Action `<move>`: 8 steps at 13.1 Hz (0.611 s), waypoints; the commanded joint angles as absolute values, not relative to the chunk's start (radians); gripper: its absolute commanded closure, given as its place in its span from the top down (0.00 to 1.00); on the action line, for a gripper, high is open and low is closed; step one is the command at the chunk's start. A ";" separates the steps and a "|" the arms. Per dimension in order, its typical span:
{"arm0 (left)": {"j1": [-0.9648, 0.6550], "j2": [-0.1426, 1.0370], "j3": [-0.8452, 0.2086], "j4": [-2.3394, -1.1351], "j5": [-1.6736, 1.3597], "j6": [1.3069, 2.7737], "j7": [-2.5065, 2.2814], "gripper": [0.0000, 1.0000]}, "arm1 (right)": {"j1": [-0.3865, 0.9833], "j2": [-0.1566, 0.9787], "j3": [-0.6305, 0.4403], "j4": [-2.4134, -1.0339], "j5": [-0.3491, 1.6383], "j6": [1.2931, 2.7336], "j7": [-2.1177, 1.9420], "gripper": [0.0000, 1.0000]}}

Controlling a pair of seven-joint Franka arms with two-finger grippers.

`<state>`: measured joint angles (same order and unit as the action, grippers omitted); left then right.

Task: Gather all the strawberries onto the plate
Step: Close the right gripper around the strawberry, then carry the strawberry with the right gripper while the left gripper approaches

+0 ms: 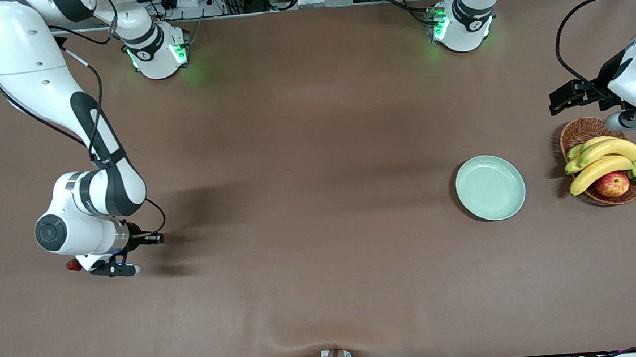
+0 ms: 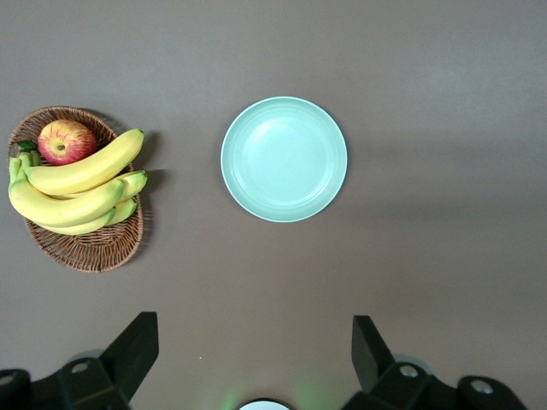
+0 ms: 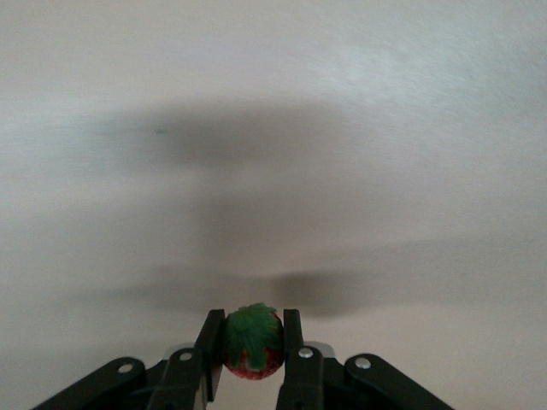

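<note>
Right gripper (image 3: 252, 354) sits low over the tabletop (image 1: 309, 213) at the right arm's end, well apart from the plate and the basket. Its jaws are pinched narrow on a strawberry (image 3: 253, 342), one finger on each flank, with the green cap pointing out from between the tips. A side grip like that suits a small round berry: the fingers bear on the red body and leave the leafy cap alone. In the front view the held berry is hidden, and the red at the edge of the wrist is another strawberry on the table, so the wrist camera is the better witness here.

The plate (image 1: 490, 187) lies empty toward the left arm's end, well away from the right jaws, so I judge the pick done and a long carry across the tabletop next. Of the other two strawberries, only the one by the right wrist is visible; the last is possibly hidden under the right arm, cannot tell.

Left gripper (image 2: 256, 359) waits high over the left arm's end, jaws spread wide with nothing between them. From its camera the plate sits out ahead of the open jaws, and the basket (image 2: 94, 248) with bananas (image 2: 77, 184) and an apple (image 2: 65, 141) lies beside the plate. Likely parked there to stay clear of the drop zone.

Risk, as judged: the berry is small and rounded, so it could roll inside the grip during the carry.
</note>
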<state>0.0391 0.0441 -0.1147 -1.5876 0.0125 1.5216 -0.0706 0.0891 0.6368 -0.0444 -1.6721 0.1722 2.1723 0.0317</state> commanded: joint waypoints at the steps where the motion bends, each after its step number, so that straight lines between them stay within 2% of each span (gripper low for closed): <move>1: 0.037 0.044 -0.127 -1.589 -0.003 1.536 -0.086 1.00 | 0.091 0.582 0.024 -1.634 0.179 2.109 0.040 0.17; 4: 0.037 0.048 -0.137 -1.591 -0.003 1.539 -0.100 1.00 | 0.100 0.558 0.135 -1.588 0.179 2.106 0.043 0.17; 8: 0.037 0.052 -0.140 -1.591 -0.003 1.545 -0.107 1.00 | 0.216 0.554 0.150 -1.542 0.176 2.115 0.159 0.16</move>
